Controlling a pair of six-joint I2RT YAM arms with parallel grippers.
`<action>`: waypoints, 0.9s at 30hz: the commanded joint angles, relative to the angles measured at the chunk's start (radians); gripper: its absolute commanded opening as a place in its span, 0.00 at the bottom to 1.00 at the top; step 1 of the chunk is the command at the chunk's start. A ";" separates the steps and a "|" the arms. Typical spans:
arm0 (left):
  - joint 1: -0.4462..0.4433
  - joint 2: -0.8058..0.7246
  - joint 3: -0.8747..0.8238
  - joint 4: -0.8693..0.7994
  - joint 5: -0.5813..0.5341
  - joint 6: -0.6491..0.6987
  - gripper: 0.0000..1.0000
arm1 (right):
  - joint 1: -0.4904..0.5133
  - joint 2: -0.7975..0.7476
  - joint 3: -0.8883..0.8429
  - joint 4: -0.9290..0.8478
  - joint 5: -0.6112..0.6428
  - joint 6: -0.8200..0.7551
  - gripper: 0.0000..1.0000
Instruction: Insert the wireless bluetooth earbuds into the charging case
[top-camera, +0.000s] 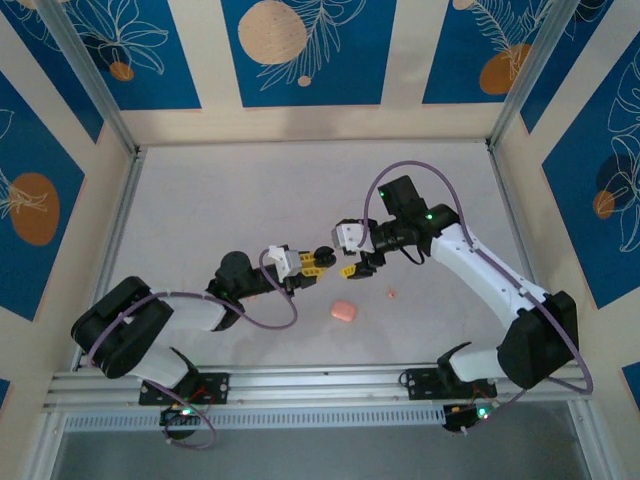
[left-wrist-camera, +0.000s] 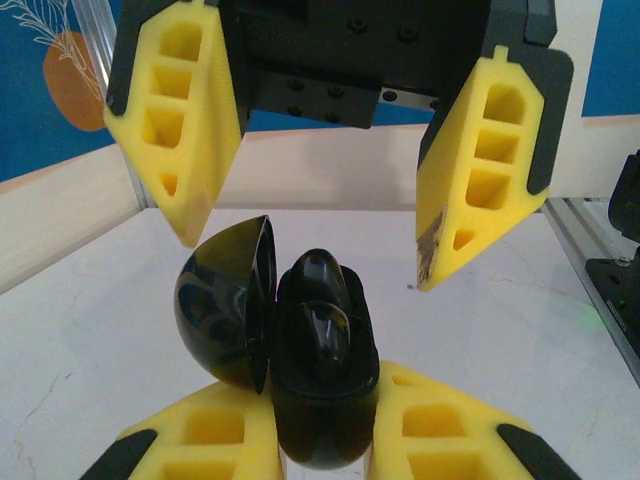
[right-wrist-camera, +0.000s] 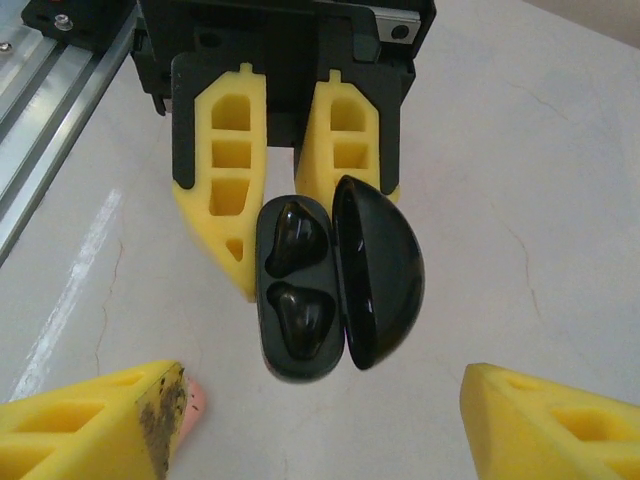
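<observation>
A small, glossy black charging case (right-wrist-camera: 300, 365) is clamped by its lower body in the left gripper (top-camera: 303, 262). It is held clear of the white tabletop (top-camera: 220, 200) near the tabletop's middle, with the lid (right-wrist-camera: 385, 265) standing open. The right gripper (left-wrist-camera: 312, 255) faces the case from just to its right, spread wide apart and touching nothing. Two black earbuds (right-wrist-camera: 292, 240) lie in the case's wells, one beyond the other, and both look seated.

By their look, the case and earbuds are light, rigid, smooth plastic, and probably slippery. The hinged lid seems the weakest part, so a hold on the sides of the body suits best. The lid should need only a gentle push to close.

The right wrist view looks straight into the open case and shows both earbuds. The left wrist view sees the case almost edge-on, with two rounded black shapes rising from it. The top view adds the layout, including a small pink object (top-camera: 343, 311) lying on the tabletop nearer than the grippers.
</observation>
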 joint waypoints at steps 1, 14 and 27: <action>-0.011 -0.019 0.007 0.010 0.014 0.024 0.18 | 0.018 0.029 0.037 -0.047 -0.056 -0.035 0.72; -0.010 -0.038 0.002 -0.011 0.003 0.036 0.18 | 0.045 0.101 0.109 -0.128 -0.102 -0.042 0.62; -0.011 -0.044 0.005 -0.027 -0.002 0.048 0.18 | 0.046 -0.040 0.020 -0.140 -0.087 -0.003 0.55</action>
